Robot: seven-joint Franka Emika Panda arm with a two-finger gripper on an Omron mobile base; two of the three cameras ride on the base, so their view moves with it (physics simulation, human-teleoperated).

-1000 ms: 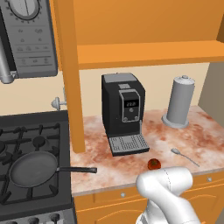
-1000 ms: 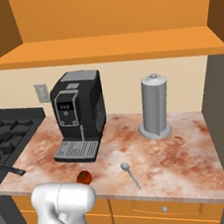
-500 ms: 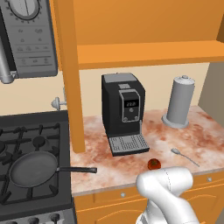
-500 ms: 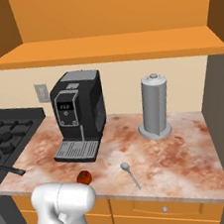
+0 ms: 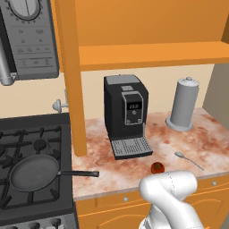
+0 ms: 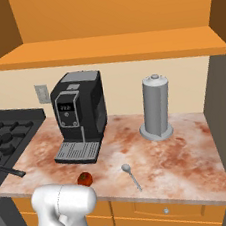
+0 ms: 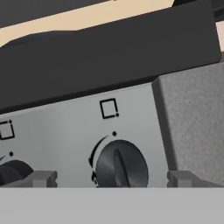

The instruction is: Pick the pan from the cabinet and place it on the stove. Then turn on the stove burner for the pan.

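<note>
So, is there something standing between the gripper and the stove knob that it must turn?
Nothing visible is. In the hand view the knob sits straight ahead between the open gripper fingertips, with only bare stove panel around it.

A home kitchen: gas stove (image 5: 31, 147), microwave (image 5: 27, 40) above it, coffee machine (image 5: 126, 115) on a marble counter (image 5: 134, 165), orange cabinets

- No words, brands or numbers can be read.
- The stove (image 7: 131, 118) front panel carries a small square outline sign and a dot above each knob (image 7: 121, 165).
- The coffee machine (image 5: 125, 114) display shows marks too small to read.
</note>
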